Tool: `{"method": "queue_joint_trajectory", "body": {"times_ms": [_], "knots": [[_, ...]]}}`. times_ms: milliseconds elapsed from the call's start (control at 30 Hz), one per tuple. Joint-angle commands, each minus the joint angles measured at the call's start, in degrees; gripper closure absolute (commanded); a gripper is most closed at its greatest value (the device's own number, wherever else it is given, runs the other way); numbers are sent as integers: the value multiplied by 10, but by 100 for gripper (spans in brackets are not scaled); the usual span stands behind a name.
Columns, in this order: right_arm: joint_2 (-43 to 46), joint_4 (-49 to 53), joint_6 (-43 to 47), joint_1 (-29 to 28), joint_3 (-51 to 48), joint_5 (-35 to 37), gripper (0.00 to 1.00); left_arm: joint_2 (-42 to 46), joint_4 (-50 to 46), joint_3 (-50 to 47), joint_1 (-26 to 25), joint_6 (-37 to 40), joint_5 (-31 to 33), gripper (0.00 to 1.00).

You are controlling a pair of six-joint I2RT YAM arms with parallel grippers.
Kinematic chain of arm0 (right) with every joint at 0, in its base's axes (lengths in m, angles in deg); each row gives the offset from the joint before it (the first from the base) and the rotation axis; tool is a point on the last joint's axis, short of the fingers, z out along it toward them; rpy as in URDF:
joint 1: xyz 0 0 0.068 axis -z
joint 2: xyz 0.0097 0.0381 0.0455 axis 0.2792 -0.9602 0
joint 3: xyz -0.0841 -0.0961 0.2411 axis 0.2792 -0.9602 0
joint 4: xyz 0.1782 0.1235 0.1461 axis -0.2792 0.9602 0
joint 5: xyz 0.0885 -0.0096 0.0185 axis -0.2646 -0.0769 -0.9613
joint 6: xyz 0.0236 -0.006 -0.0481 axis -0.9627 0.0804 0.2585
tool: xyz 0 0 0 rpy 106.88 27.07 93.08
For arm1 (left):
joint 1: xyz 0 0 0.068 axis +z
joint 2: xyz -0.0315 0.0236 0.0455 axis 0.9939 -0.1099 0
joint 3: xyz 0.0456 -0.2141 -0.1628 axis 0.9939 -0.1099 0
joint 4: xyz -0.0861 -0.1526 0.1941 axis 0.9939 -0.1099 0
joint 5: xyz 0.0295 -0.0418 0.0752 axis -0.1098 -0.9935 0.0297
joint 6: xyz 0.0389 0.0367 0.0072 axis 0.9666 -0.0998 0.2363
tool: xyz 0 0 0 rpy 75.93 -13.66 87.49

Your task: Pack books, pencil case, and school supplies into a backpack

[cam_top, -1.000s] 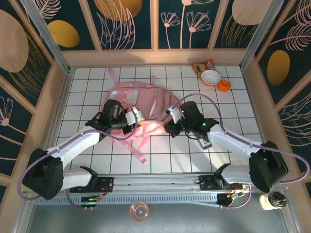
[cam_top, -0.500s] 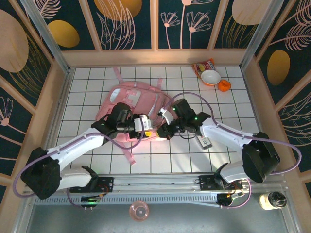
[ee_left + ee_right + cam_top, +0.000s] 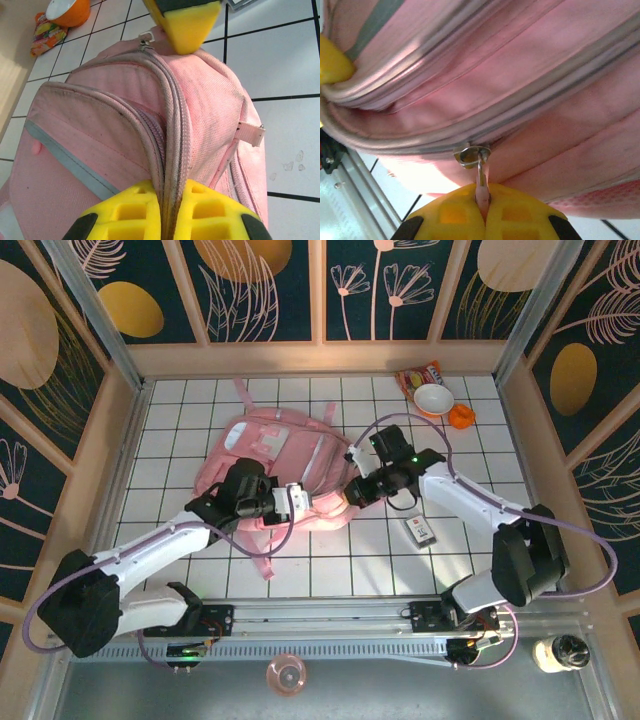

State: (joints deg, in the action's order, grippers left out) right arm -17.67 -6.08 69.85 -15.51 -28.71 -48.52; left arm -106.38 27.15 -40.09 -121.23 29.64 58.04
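The pink backpack (image 3: pixel 275 455) lies flat on the white tiled table. My left gripper (image 3: pixel 300 502) is at its near edge, shut on the zipper seam (image 3: pixel 170 150) of the backpack (image 3: pixel 105 150). My right gripper (image 3: pixel 356 490) is at the bag's right corner, shut on the pink zipper pull (image 3: pixel 481 187) just below the metal slider (image 3: pixel 472 154). In the left wrist view a yellow fingertip (image 3: pixel 187 25) of the right gripper touches the bag's far end. One of the school supplies, a small dark item with a white label (image 3: pixel 421 531), lies right of the bag. The books and the pencil case are hidden.
A white bowl (image 3: pixel 434 399), a small orange object (image 3: pixel 461 417) and a red-orange snack packet (image 3: pixel 418 375) sit at the back right. Pink straps (image 3: pixel 258 555) trail from the bag toward the near rail. Wooden walls (image 3: pixel 120 440) enclose the table.
My left gripper opened and then shut on the zipper seam. The right gripper stayed shut on the zipper pull and moved only a little, and the bag shifted.
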Motion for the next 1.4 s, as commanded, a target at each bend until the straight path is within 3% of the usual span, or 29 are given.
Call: {"method": "queue_joint_trajectory", "body": {"times_ms": [0,100,167,300,367,400,467,533,633,800,900,1033,1100,1133,1300,1367], "knots": [[-16,34,31,25,24,64,100,31,-72,-18,26,24,45,100],[-23,19,25,7,20,37,100,55,-90,-29,52,31,100,100],[-19,-6,1,-36,5,18,100,63,-100,-29,85,18,151,99],[-13,-112,-95,-116,-27,-27,100,65,-139,-6,111,14,204,66],[-8,-174,-140,-138,-42,-39,100,65,-175,16,111,10,183,51],[-5,-194,-155,-143,-47,-41,100,65,-203,34,111,5,146,38],[-2,-211,-167,-145,-49,-40,100,68,-237,62,110,-10,73,25],[-2,-208,-163,-145,-47,-38,100,78,-236,65,101,-24,12,22],[-6,-192,-153,-145,-38,-40,100,82,-196,41,50,-32,26,19],[-4,-192,-152,-145,-40,-44,100,29,-122,52,3,-80,-17,20],[0,-190,-149,-145,-41,-46,100,2,-73,55,-14,-92,-12,27],[14,-190,-144,-138,-46,-48,100,-34,-71,46,-16,-66,48,56],[20,-176,-137,-124,-49,-41,100,-36,-79,30,-15,-42,89,89],[20,-162,-132,-114,-50,-31,100,-29,-86,21,-13,-27,101,100],[8,-98,-94,-49,-56,17,100,54,-126,-10,46,5,44,100],[0,-85,-74,-30,-50,33,100,89,-134,-26,61,24,58,100]]}}
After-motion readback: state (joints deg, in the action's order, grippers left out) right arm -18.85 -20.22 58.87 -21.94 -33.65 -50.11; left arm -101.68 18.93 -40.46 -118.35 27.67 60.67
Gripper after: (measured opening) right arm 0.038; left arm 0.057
